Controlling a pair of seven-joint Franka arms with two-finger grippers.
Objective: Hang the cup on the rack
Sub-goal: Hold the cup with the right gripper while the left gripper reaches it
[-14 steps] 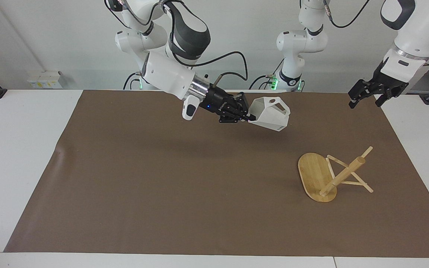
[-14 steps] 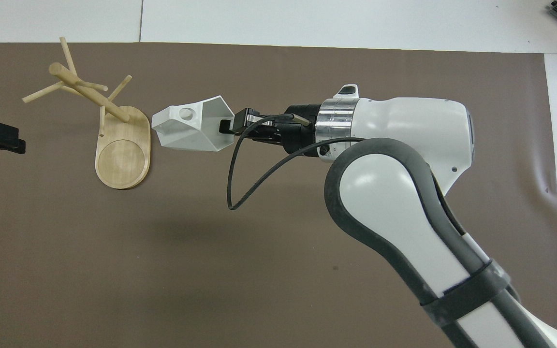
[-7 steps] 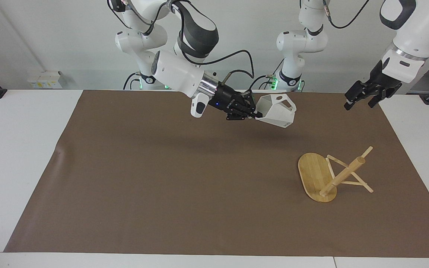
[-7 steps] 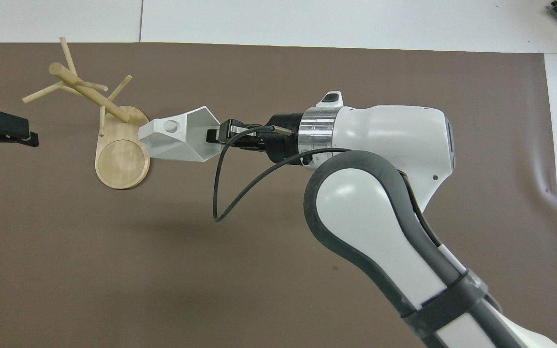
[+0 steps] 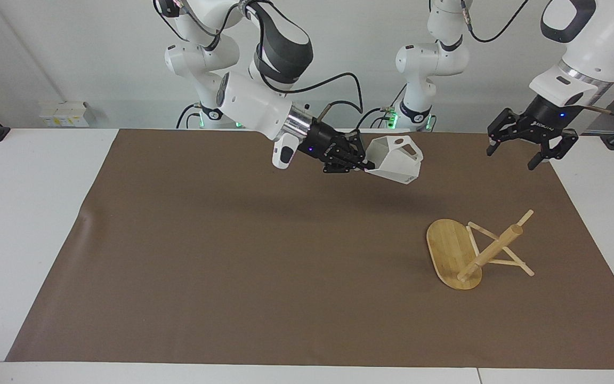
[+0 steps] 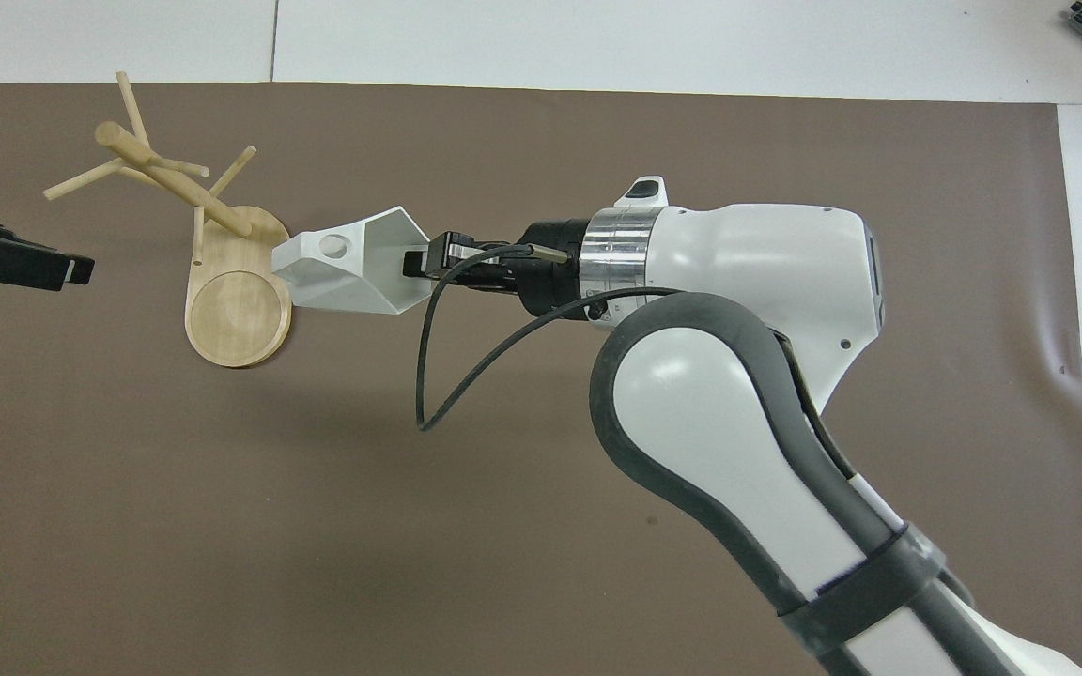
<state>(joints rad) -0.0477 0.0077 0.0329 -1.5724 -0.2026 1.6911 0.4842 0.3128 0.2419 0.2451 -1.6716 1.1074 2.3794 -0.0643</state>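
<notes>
Carrying is your step: right gripper (image 5: 363, 166) is clamped on the cup (image 5: 396, 160), aloft beside the rack (image 5: 472, 250). Left gripper (image 5: 525, 146) hovers spread near the rack. Next, reach with the left gripper to take the cup.

A white table (image 5: 30, 224) carries it all, and a big brown mat (image 5: 232, 256) covers most of its top — on that mat the bamboo rack (image 5: 453, 256) sits toward the left arm's end, oval base down, post leaning.
</notes>
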